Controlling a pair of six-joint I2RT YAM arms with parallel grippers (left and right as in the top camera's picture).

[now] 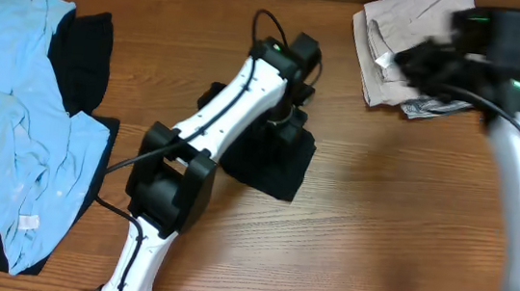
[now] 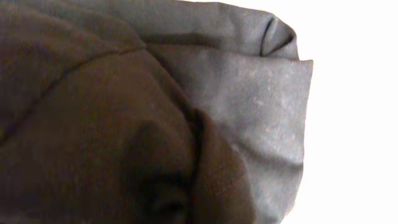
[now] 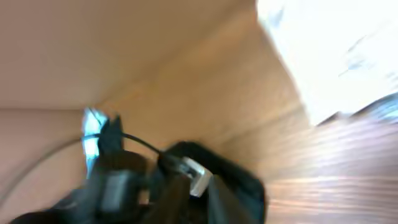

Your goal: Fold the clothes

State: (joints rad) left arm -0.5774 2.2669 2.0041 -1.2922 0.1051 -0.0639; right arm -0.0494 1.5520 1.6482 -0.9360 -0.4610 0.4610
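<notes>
- The folded black garment (image 1: 277, 172) lies in a compact dark bundle about mid-table (image 1: 379, 207); every other place below is given from it.
- The left gripper (image 1: 287, 119) is moving just above the far edge of that bundle. The arm hides its jaws from overhead, and cloth fills the left wrist view (image 2: 93, 124). The jaws are closed or very nearly so; I cannot tell whether fabric is pinched between them.
- The right gripper (image 1: 424, 61) hangs well off to the bundle's far right, over the near edge of the beige pieces (image 1: 388, 28). It is smeared by motion in both views that show it, so I cannot tell if its jaws are apart or together.
- Well to the bundle's left lies the light blue T-shirt (image 1: 22, 111), spread and rumpled, overlapping another dark piece (image 1: 80, 59).
- Handling, as a judgement: the black cloth looks soft, light and limp, with no stiffness to keep a fold. It should slump and drag if lifted by the middle.
- The best hold is likely at an outer corner or folded edge, pinching all layers, while the other arm pins the opposite side.
</notes>
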